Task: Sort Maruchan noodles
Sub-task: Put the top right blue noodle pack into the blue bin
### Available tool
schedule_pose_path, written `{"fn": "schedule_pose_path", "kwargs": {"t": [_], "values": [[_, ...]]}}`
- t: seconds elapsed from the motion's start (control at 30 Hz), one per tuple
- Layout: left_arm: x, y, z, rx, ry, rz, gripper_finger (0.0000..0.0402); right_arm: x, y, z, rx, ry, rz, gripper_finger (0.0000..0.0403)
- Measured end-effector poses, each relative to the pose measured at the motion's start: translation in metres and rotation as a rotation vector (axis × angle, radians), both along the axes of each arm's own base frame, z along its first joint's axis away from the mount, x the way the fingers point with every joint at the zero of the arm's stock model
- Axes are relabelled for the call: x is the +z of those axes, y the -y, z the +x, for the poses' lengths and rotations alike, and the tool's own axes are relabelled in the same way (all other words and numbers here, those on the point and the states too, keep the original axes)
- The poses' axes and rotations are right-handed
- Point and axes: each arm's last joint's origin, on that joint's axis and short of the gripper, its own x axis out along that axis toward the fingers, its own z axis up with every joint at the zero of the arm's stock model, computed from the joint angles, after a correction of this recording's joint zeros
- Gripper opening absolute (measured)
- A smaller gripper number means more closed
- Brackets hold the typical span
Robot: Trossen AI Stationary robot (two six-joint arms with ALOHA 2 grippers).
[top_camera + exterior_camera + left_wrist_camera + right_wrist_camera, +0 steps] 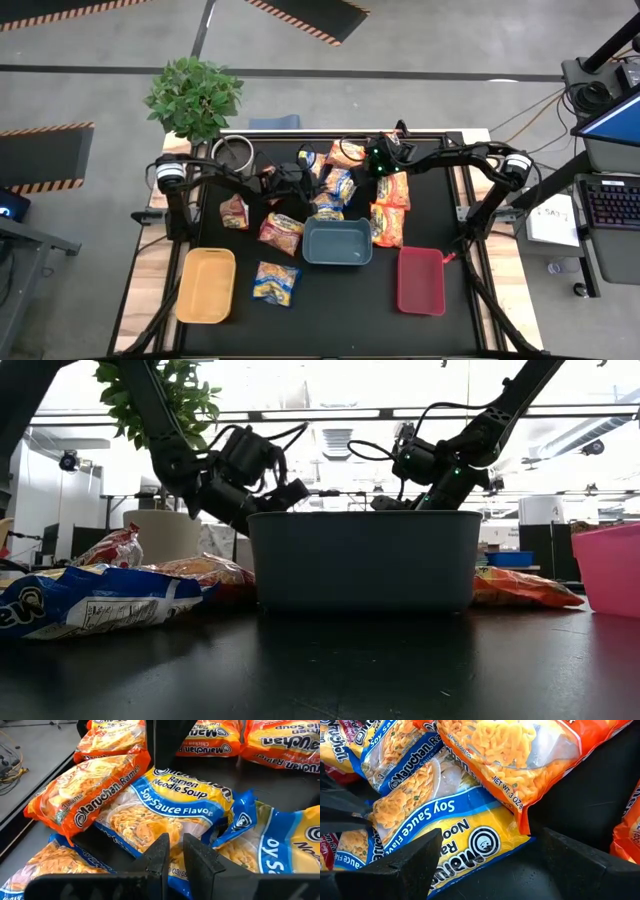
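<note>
Black matting covers the desk, which sits on a grey floor with a potted plant at its eleven o'clock corner and a laptop off toward three o'clock.

Going left to right along the near edge in the high view: a yellow tray at seven o'clock, a blue-and-yellow packet just beside it, a blue-grey tray near the centre, and a red tray at five o'clock. All three trays look bare inside.

Left of centre, two reddish packets lie apart from each other. The left gripper hovers above the desk at about ten o'clock from the blue-grey tray, fingers nearly together with nothing between them; its wrist view looks down on a blue-and-yellow Soy Sauce packet with an orange packet overlapping its edge.

The main heap of Maruchan noodles lies at twelve o'clock from the blue-grey tray, blue-and-yellow and orange packets overlapping. More orange packets lie at two o'clock from that tray.

The right gripper hangs over the far side of the heap, fingers spread wide and holding nothing; below them lies a blue-and-yellow packet partly under an orange one.
</note>
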Motion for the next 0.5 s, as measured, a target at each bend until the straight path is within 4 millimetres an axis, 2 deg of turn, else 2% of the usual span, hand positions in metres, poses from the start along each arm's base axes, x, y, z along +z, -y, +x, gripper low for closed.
{"fn": "schedule_pose_path", "kwargs": {"t": [0.5], "values": [[-0.017,-0.002,-0.001,0.029,-0.067,-0.01,0.0038,0.0,0.001,0.0,-0.006,0.001,0.003,0.0326]]}}
